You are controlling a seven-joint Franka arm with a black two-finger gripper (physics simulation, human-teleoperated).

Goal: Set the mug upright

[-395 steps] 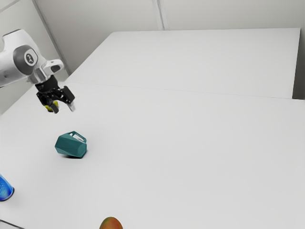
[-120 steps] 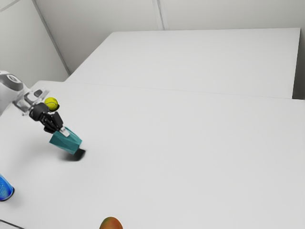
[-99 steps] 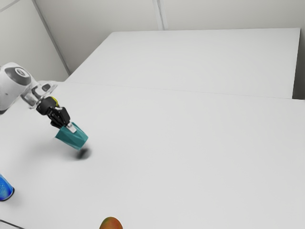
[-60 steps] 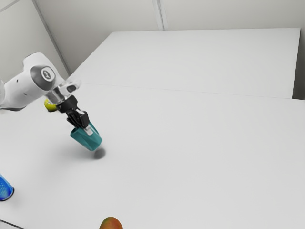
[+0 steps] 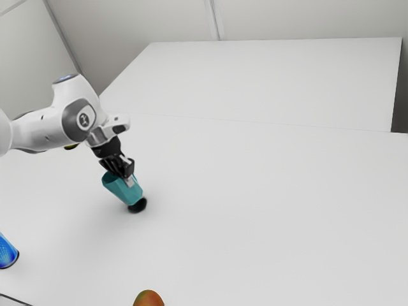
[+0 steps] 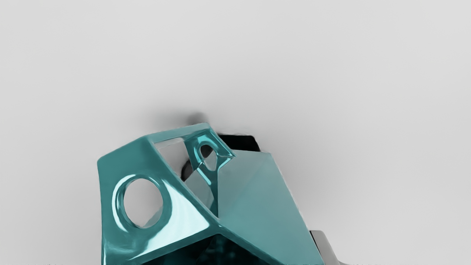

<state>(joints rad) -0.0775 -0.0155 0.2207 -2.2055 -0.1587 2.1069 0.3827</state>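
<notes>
In the exterior view the black gripper holds the teal mug near its rim. The mug leans, its mouth up toward the exterior view's left and its base low over a dark shadow; whether the base touches the table I cannot tell. In the wrist view the mug sits at the gripper, with one grey fingertip against its side and the other hidden behind it. The mug's handle, with its round hole, faces the camera.
On the white table, a blue patterned object stands at the exterior view's left edge. A red-green fruit is at the near edge. Behind the arm, a yellow-green ball is partly covered.
The mug lay on its side below the open gripper at first. Since then my gripper has closed on it, lifted it, carried it toward the exterior view's right, and lately tipped it more upright.
</notes>
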